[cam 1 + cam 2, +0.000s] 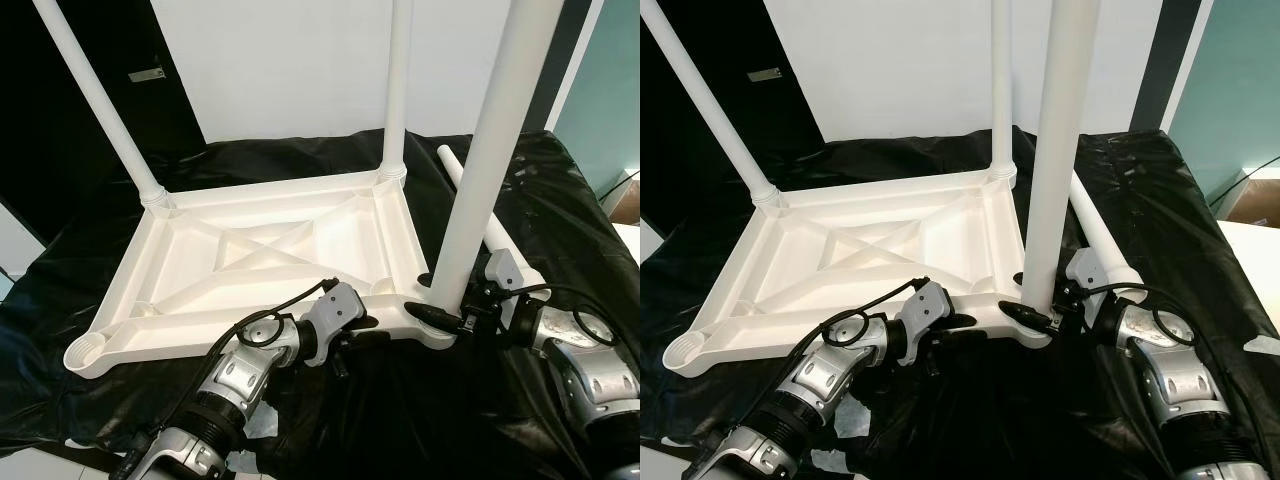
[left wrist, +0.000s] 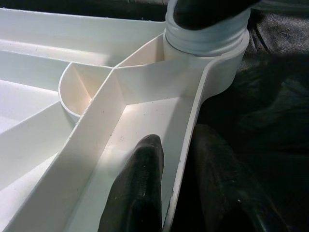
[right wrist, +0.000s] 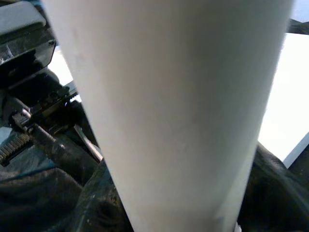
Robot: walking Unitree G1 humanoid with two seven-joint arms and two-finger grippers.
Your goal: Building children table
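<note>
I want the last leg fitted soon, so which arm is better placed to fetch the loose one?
Right, probably. The loose leg lies beside the right gripper, which grips the near leg; the left gripper pinches the tabletop rim.

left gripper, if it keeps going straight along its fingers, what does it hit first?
Likely the near-right corner socket of the upturned tabletop, where a leg stands. The left gripper straddles the tabletop's rim, and its fingers point along that rim toward the socket. Depth is unclear.

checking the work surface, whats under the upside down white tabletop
The tabletop lies on black plastic sheeting, which covers whatever is beneath; a loose leg lies beside it.
</note>
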